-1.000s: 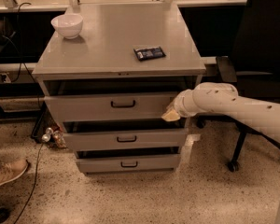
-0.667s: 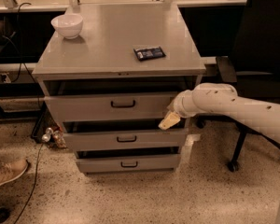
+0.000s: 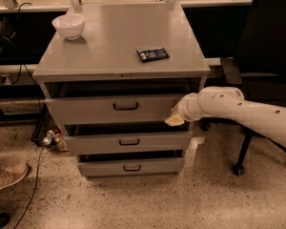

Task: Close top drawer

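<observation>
Top drawer [image 3: 86, 111], part open, uppermost of three. Tool [image 3: 174, 119], whose opening cannot be told, lies at the panel's right edge. Off-centre pushing may skew the drawer or let the tool slip off.

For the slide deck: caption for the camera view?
Robot gripper at the right end of the partly open top drawer front.

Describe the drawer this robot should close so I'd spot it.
Find the grey cabinet with a white bowl on top. The top drawer sits directly beneath that surface, the end effector at its right end. Its front is tallest of three.
</observation>
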{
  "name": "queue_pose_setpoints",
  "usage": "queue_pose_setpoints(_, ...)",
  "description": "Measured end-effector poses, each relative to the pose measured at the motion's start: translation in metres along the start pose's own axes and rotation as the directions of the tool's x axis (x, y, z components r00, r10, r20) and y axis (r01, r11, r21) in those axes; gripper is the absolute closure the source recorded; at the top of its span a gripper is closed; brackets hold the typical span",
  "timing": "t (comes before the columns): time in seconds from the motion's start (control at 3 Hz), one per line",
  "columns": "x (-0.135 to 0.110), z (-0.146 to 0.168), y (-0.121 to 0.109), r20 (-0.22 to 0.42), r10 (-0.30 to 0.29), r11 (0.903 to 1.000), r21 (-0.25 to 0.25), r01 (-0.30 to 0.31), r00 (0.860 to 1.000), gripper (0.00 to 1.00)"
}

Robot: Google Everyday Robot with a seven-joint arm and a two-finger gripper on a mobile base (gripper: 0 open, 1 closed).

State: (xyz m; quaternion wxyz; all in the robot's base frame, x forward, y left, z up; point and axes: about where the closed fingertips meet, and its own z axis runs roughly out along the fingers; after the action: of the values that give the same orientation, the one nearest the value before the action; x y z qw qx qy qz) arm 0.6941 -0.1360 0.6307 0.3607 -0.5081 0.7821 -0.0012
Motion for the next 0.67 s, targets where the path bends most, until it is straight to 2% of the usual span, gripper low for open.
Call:
queue_pose_setpoints(0.33,0.007,-0.019,-0.004,-0.007,0.027,0.9976,0.064,-0.026,1.000,0.64)
queue_pose_setpoints(0.67,0.018,-0.054,-0.018,-0.014,0.063,0.9829,0.174,-0.060,0.998,0.87)
